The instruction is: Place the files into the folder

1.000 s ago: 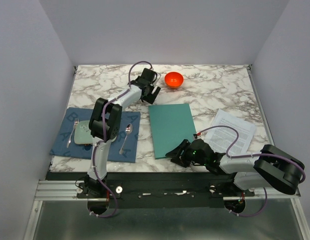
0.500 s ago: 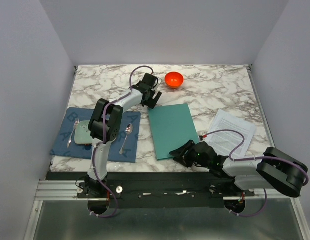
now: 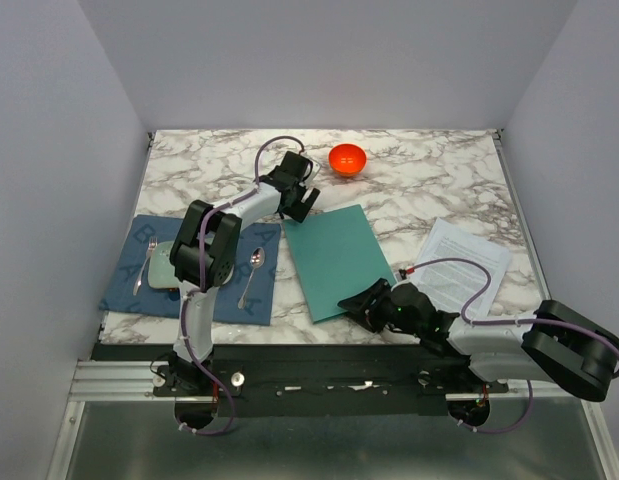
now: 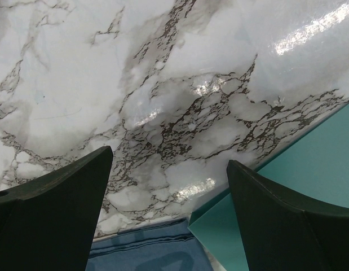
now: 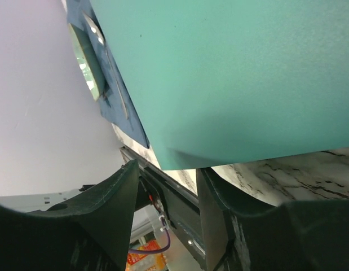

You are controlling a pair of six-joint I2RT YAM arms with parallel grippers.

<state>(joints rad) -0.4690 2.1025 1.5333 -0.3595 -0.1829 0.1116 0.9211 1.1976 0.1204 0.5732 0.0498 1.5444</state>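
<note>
Folder [image 3: 334, 262] has swung since 0.5 s ago, its far corner now further left. It lies between the blue mat [image 3: 229, 298] and the files [image 3: 467, 262], whose print is too small to read. Left gripper [image 4: 168, 164] gapes wide and empty by that corner. Right gripper [image 5: 166, 169], jaws part-open, meets the folder's near edge.

- We see a white, grey-veined marble surface [image 3: 439, 180] filling the middle of the top view.
- At its centre lies the teal folder [image 3: 339, 255], flat and closed, turned slightly askew; its lower edge is close to the surface's near edge.
- To the right of it, apart, we find the files [image 3: 469, 260], a white printed stack lying at an angle.
- At the left lies a dark blue mat [image 3: 129, 270].
- Near the top centre sits an orange bowl [image 3: 347, 158].
</note>
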